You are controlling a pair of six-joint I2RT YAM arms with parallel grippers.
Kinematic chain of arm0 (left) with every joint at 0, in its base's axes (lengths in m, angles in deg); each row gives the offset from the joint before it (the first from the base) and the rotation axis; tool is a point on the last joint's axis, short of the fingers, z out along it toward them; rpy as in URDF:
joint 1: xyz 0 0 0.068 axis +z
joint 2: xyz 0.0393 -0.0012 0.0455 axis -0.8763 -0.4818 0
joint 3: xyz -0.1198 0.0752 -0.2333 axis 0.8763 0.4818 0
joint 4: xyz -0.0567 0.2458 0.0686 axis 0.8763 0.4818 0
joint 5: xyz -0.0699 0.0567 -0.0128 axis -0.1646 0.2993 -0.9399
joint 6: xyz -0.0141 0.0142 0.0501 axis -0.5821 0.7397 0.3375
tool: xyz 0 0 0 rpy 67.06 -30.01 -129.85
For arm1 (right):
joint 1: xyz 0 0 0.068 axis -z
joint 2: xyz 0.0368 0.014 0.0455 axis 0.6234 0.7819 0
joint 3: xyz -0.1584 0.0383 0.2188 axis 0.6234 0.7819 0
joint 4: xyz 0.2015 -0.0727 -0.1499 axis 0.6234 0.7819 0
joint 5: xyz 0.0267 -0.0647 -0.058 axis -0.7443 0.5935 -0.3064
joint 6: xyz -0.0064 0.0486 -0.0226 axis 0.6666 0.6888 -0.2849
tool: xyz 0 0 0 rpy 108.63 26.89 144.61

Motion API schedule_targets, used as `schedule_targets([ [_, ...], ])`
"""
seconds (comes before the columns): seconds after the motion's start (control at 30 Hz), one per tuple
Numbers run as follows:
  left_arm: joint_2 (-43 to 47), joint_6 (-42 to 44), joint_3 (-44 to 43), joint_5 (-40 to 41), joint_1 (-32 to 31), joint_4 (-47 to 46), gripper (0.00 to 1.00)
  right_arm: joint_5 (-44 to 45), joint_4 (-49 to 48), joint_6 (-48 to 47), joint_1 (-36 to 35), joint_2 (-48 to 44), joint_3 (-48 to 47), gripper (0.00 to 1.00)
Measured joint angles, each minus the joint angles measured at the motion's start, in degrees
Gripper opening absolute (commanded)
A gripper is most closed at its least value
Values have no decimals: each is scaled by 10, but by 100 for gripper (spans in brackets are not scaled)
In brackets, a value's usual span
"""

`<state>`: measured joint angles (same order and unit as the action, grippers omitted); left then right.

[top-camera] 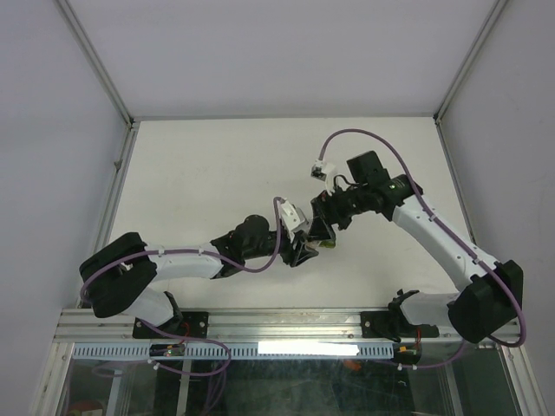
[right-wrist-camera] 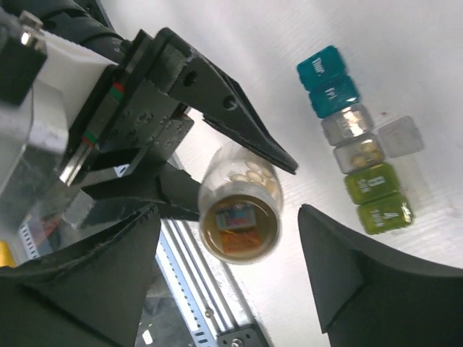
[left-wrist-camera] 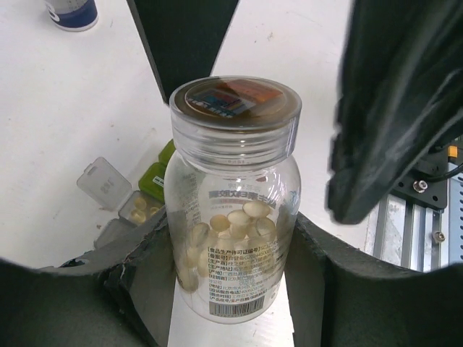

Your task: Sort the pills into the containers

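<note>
Left gripper [left-wrist-camera: 231, 271] pinches the clear pill bottle [left-wrist-camera: 231, 217] by its body. Right gripper [right-wrist-camera: 230, 217] is spread either side of the bottle's cap [right-wrist-camera: 239, 225], apart from it. The pill organiser strip [right-wrist-camera: 354, 141] lies on the table [left-wrist-camera: 72, 108] near the bottle, one clear compartment open with pills inside.

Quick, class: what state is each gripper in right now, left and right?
Left gripper: closed, holding the pill bottle.
Right gripper: open, fingers on either side of the bottle's lid, not touching it.
</note>
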<state>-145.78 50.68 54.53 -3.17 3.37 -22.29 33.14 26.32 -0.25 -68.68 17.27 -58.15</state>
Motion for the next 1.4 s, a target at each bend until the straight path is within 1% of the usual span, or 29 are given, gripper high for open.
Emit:
schedule_targets([
  [0.03, -1, 0, -1, 0, 0, -4, 0, -6, 1, -1, 8, -3, -3, 97],
  [0.07, -1, 1, -1, -1, 0, -8, 0, -12, 2, -3, 19, -9, -4, 99],
  [0.17, -1, 0, 1, -4, 0, -14, 0, -33, 6, -13, 52, -43, -4, 100],
  [0.23, -1, -1, 9, -12, 0, -27, 0, -51, 6, -24, 77, -84, -2, 100],
  [0.33, 1, -11, 33, -31, 0, -51, 0, -79, 11, -56, 111, -143, 8, 100],
  [0.4, 9, -19, 53, -48, 0, -66, 0, -99, 23, -89, 123, -165, 14, 99],
  [0.47, 17, -30, 71, -76, 0, -85, 0, -127, 40, -150, 127, -175, 19, 99],
  [0.67, 19, -70, 78, -160, 0, -137, 0, -229, 136, -440, 127, -184, 42, 100],
  [0.73, 19, -80, 82, -183, 0, -155, 0, -250, 163, -515, 127, -186, 53, 100],
  [0.87, 12, -91, 84, -208, 0, -170, 0, -278, 219, -635, 127, -181, 63, 99],
  [0.93, 0, -90, 83, -216, 0, -169, 0, -285, 233, -671, 122, -175, 73, 98],
  [1.1, -17, -57, 61, -226, 0, -107, 0, -287, 256, -716, 76, -118, 83, 90],
  [1.2, -16, -39, 46, -226, 0, -87, 0, -285, 261, -724, 67, -91, 82, 88],
  [1.3, -13, -25, 42, -226, -6, -78, 0, -285, 252, -717, 64, -93, 82, 86],
  [1.4, -11, -17, 42, -226, -11, -74, 0, -285, 237, -704, 62, -101, 82, 81],
])
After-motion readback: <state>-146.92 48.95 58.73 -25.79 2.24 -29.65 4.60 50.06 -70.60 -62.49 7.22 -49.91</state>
